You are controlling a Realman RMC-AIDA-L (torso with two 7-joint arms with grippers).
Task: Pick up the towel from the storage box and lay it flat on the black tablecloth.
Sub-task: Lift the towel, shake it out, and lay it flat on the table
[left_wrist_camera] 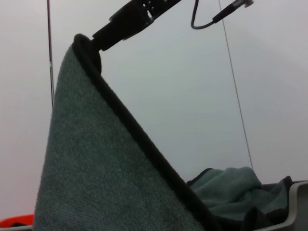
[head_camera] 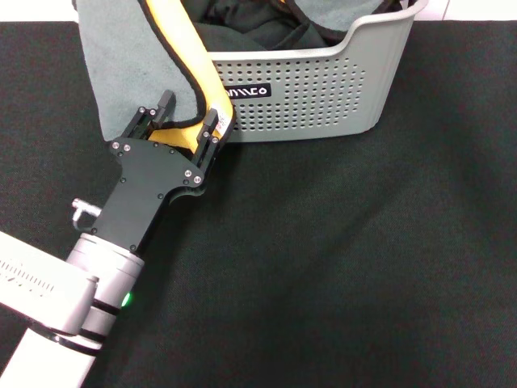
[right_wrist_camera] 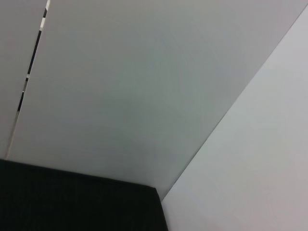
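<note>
The towel (head_camera: 129, 56) hangs out of the storage box (head_camera: 323, 97) over its left end, held up above the black tablecloth (head_camera: 339, 267). A folded yellow-orange strip with black edging runs down to my left gripper (head_camera: 184, 119). That gripper sits at the box's front left corner, open, with the yellow fold lying between its spread fingers. In the left wrist view the towel's (left_wrist_camera: 91, 173) grey face and black edging fill the near side, and the box rim (left_wrist_camera: 298, 202) shows beyond. My right gripper holds the towel's raised corner.
Dark garments (head_camera: 250, 28) and more grey cloth (left_wrist_camera: 226, 187) lie inside the box. My black right gripper with a cable (left_wrist_camera: 130, 19) shows high in the left wrist view. The right wrist view shows only a pale wall and a tablecloth corner (right_wrist_camera: 72, 202).
</note>
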